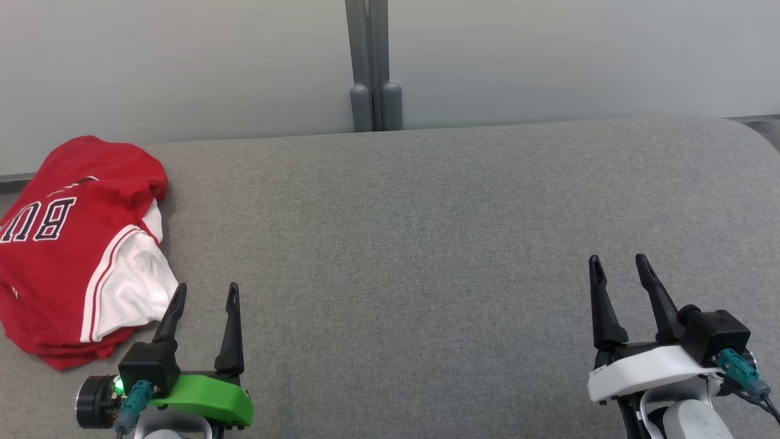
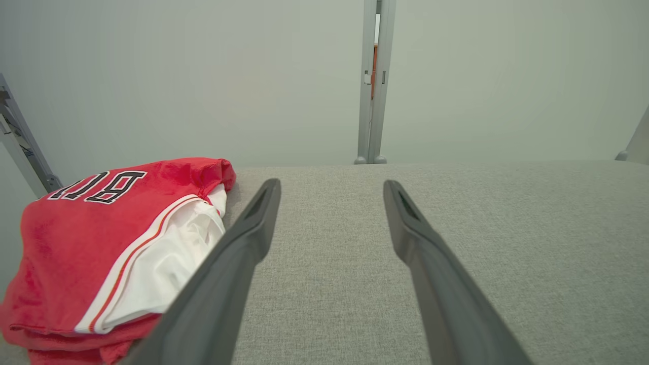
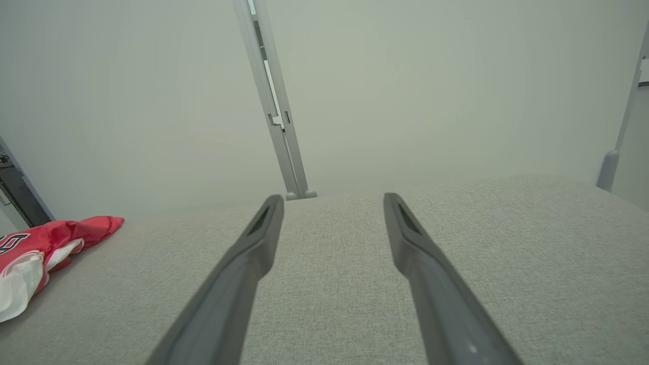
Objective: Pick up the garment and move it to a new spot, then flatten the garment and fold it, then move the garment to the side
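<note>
At table's left edge, folded red-and-white garment (image 1: 73,256), lettered.

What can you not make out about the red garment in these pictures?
Head view: lettering on the garment is cut off by the left edge.
Left wrist view: a left hand finger covers its near corner.
Right wrist view: the left edge cuts most of it off.

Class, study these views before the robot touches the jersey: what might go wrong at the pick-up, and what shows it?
1. The garment lies bunched in layers, so the open left gripper beside it may pinch only one layer and drag the rest.
2. It seems to sit near the left edge of the grey surface; a tug might pull it off.
</note>
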Motion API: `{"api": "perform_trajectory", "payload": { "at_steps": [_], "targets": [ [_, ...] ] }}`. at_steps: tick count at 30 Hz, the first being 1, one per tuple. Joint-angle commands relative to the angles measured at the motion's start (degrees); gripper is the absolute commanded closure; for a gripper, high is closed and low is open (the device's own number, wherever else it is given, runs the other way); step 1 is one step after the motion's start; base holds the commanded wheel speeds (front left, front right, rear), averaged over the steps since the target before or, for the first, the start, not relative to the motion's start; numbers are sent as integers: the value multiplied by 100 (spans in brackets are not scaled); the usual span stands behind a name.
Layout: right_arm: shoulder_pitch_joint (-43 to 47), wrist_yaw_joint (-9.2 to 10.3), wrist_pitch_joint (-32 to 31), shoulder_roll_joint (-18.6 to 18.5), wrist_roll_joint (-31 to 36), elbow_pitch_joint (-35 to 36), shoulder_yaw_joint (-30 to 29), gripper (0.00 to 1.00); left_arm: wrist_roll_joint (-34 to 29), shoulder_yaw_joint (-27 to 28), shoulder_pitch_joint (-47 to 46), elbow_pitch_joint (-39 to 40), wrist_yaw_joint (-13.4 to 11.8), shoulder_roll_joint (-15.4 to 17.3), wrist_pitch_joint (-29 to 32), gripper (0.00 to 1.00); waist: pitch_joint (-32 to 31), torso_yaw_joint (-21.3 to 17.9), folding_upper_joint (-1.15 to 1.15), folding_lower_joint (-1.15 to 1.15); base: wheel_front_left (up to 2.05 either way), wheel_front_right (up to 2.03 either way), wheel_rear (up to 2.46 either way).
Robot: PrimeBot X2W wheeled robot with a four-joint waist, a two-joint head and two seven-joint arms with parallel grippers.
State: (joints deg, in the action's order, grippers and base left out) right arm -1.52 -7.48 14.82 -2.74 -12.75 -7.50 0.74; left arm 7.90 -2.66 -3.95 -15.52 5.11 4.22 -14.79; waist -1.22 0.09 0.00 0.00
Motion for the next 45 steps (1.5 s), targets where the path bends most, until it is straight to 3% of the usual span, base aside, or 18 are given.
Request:
{"api": "perform_trajectory", "payload": {
  "at_steps": [1,45],
  "targets": [
    [58,-2,55,-25,76,-31,-17,0,-23,15,-78,-30,36,26,-51,0,-9,-3,0,0,0,0,0],
    [19,-1,43,-24,-272,-359,-14,0,259,-95,-113,-192,-154,203,-21,0,-36,83,0,0,0,0,0]
  ]
}}
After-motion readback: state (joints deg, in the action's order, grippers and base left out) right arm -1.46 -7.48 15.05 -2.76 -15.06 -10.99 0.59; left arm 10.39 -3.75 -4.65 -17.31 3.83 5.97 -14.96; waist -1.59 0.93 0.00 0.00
